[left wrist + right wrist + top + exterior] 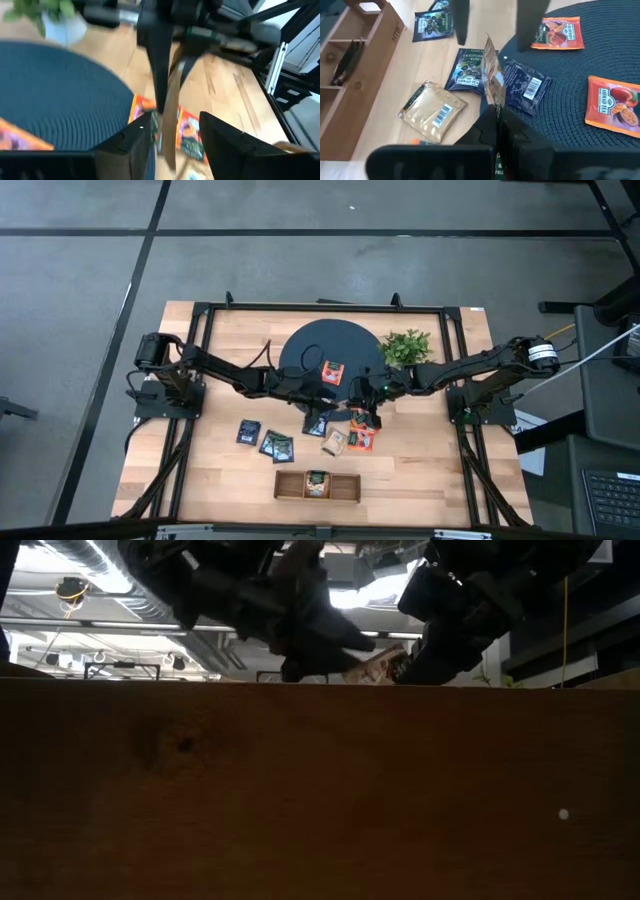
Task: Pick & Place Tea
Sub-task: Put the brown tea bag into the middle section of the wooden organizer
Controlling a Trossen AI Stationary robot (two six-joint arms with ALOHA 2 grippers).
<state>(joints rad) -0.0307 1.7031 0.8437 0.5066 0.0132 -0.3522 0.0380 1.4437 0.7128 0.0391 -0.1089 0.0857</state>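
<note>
You had the right gripper [495, 117] with jaws clamped on a beige sachet [491, 75] held edge-up just off the round dark mat [310, 350]. The left gripper [172, 140] stood beside it, jaws apart. Loose sachets [432, 110] lay around the mat; the tray [345, 486] sat nearer the surface's front edge. The low view hid the surface.

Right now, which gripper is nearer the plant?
The right gripper. It sits just in front of the plant, above the mat's near edge, fingers shut on a sachet. The left gripper is farther left, fingers open.
</note>
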